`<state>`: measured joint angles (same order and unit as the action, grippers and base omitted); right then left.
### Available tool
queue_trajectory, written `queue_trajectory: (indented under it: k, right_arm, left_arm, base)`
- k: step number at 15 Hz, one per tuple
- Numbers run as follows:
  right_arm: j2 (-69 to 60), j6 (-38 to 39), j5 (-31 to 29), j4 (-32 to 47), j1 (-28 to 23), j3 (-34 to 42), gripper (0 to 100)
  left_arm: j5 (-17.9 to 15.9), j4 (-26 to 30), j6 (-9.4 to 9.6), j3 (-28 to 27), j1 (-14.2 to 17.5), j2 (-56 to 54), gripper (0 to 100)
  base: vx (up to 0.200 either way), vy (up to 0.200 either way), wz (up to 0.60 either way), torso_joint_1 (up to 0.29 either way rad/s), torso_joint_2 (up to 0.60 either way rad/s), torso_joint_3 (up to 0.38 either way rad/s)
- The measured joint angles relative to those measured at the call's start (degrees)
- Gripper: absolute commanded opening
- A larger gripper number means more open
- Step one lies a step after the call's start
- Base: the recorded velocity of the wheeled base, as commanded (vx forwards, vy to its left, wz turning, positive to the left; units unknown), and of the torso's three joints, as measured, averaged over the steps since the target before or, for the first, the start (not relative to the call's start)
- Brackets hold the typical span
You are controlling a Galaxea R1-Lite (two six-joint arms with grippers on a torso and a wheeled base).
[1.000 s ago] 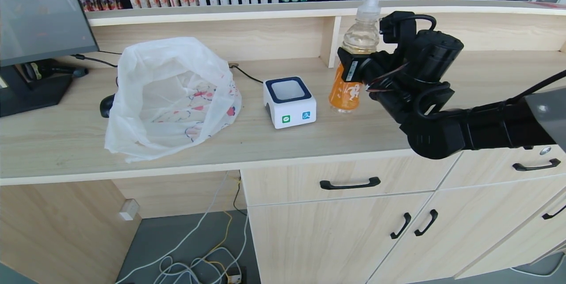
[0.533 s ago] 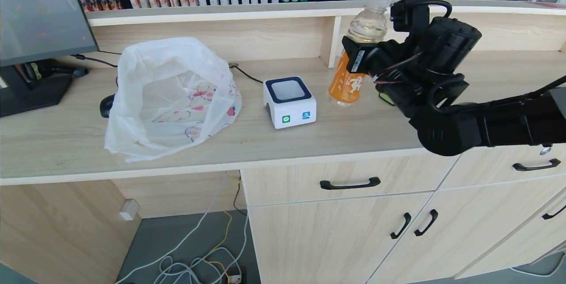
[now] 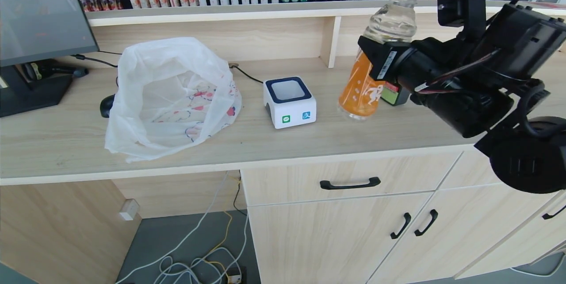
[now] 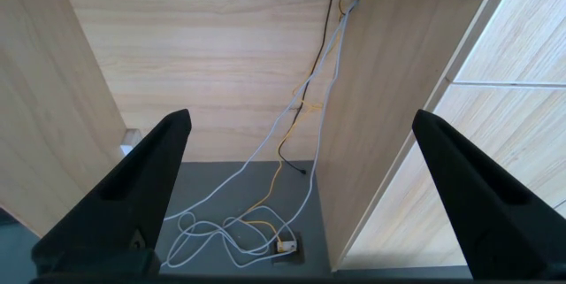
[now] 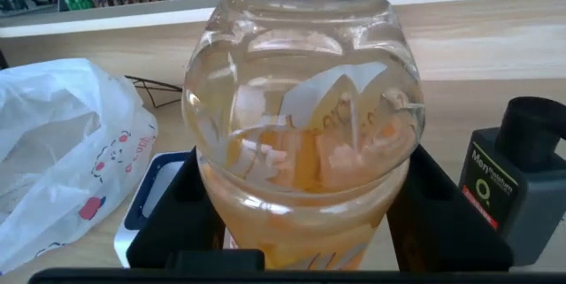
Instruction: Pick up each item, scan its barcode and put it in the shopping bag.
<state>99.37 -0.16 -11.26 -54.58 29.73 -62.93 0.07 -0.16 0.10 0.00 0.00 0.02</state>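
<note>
My right gripper (image 3: 389, 60) is shut on an orange drink bottle (image 3: 373, 78) with a white cap, holding it upright and slightly tilted above the counter (image 3: 265, 142), to the right of the white barcode scanner box (image 3: 289, 101). In the right wrist view the bottle (image 5: 305, 151) sits between the jaws, with the scanner (image 5: 150, 209) and the bag (image 5: 62, 160) beyond it. The white plastic shopping bag (image 3: 170, 94) stands open on the counter's left part. My left gripper (image 4: 301, 195) hangs open below the counter, over floor cables.
A small black and green bottle (image 3: 393, 94) stands on the counter behind the held bottle. A monitor (image 3: 42, 9) and a black mouse (image 3: 106, 105) are at the far left. A raised shelf (image 3: 265, 9) runs along the back. Drawers with black handles (image 3: 349, 183) sit below.
The right arm has lifted the orange bottle off the counter and carried it up and toward the camera, to the right. The bag and scanner have not moved.
</note>
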Motion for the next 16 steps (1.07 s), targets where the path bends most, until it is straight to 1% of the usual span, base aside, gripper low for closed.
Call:
queue_trajectory:
  k: [3,5,7,10,12,14,16]
  right_arm:
    - [-7.9,0.1,-1.0,-1.1,3.2,11.8,0]
    - [-12.3,-0.4,-4.4,-4.6,6.8,19.4,0]
    - [-15.3,-3.2,-7.7,-10.1,11.1,25.1,0]
    - [-17.4,-7.9,-11.9,-14.4,17.9,30.5,0]
    - [-17.9,-13.0,-12.3,-17.5,21.3,34.0,0]
    - [-18.2,-16.4,-12.4,-19.9,23.7,37.2,0]
    - [-18.4,-19.8,-12.4,-20.4,24.5,38.4,0]
  left_arm:
    - [0.0,0.0,0.00,0.0,0.0,0.0,100]
    - [0.0,0.0,0.00,0.0,0.0,0.0,100]
    - [0.0,0.0,0.00,0.0,0.0,0.0,100]
    - [0.0,0.0,0.00,0.0,0.0,0.0,100]
    - [0.0,0.0,0.00,0.0,0.0,0.0,100]
    - [0.0,0.0,0.00,0.0,0.0,0.0,100]
    - [0.0,0.0,0.01,0.0,0.0,0.0,100]
  base:
    - [0.000,0.000,0.00,0.000,0.00,0.000]
    - [0.000,0.000,0.00,0.000,0.00,0.000]
    - [0.000,0.000,0.00,0.000,0.00,0.000]
    - [0.000,0.000,0.00,0.000,0.00,0.000]
    - [0.000,0.000,0.00,0.000,0.00,0.000]
    - [0.000,0.000,0.00,0.000,0.00,0.000]
    - [0.000,0.000,0.00,0.000,0.00,0.000]
